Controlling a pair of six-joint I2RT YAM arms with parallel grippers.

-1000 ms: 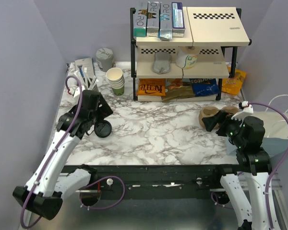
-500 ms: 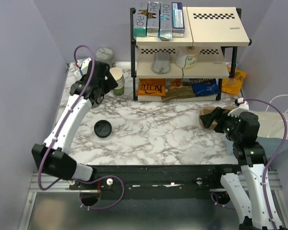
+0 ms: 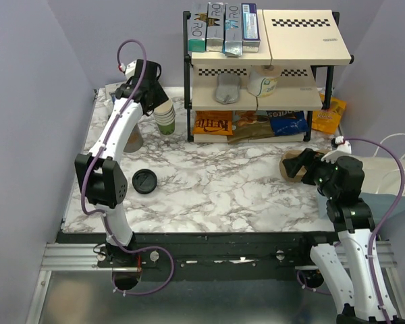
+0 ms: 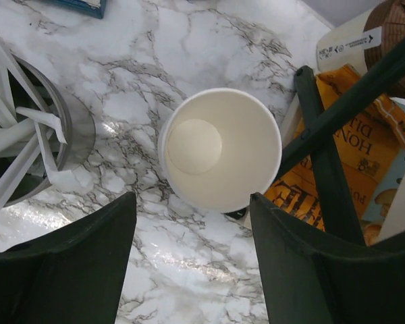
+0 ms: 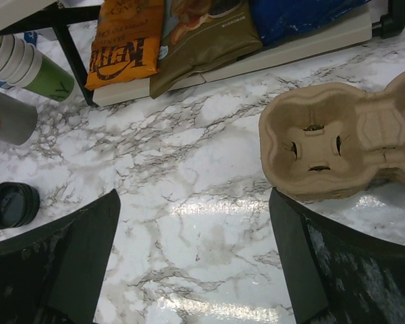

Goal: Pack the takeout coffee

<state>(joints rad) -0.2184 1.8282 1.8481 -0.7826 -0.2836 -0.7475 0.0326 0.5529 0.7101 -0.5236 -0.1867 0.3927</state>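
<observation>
My left claw (image 4: 191,202), released, hangs straight above the upright paper-cup stack (image 4: 219,148); the right claw (image 5: 194,202), spread, faces the cup carrier (image 5: 344,142).

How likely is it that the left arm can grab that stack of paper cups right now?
Probably yes: the left gripper hangs open right above the stack of cups, nothing between them, though the shelf leg stands close beside.
</observation>
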